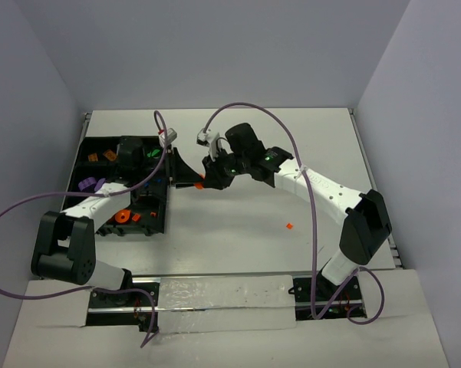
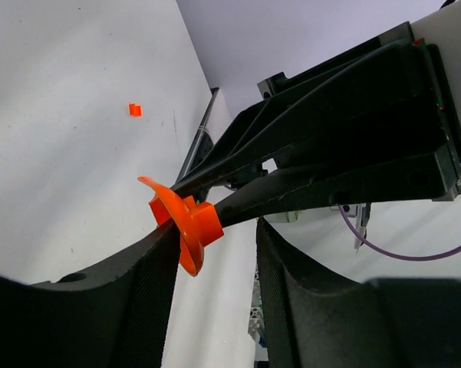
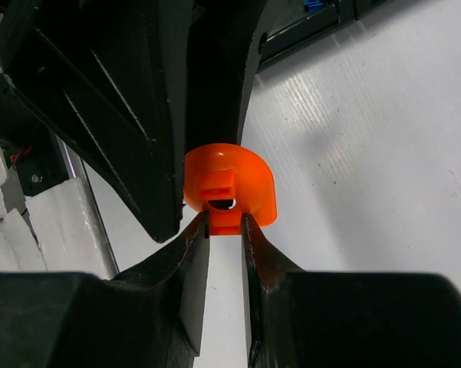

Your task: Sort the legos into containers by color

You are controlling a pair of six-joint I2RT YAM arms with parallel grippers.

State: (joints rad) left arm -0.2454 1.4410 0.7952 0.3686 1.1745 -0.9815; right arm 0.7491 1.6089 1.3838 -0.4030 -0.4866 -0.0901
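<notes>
My right gripper (image 1: 208, 177) is shut on an orange rounded lego piece (image 1: 200, 185), pinching its small tab in the right wrist view (image 3: 225, 222); the piece's curved plate (image 3: 249, 184) stands beyond the fingertips. My left gripper (image 1: 181, 173) is open around that piece, which touches one of its fingers (image 2: 157, 253) in the left wrist view (image 2: 193, 227). Both meet just right of the black divided tray (image 1: 166, 211). A small orange brick (image 1: 289, 226) lies alone on the table, also in the left wrist view (image 2: 134, 110).
The tray holds orange pieces (image 1: 123, 216) at the near end, purple ones (image 1: 88, 184) at the left, green (image 1: 152, 152) and more orange (image 1: 100, 156) at the far end. Purple cables (image 1: 307, 176) arc over both arms.
</notes>
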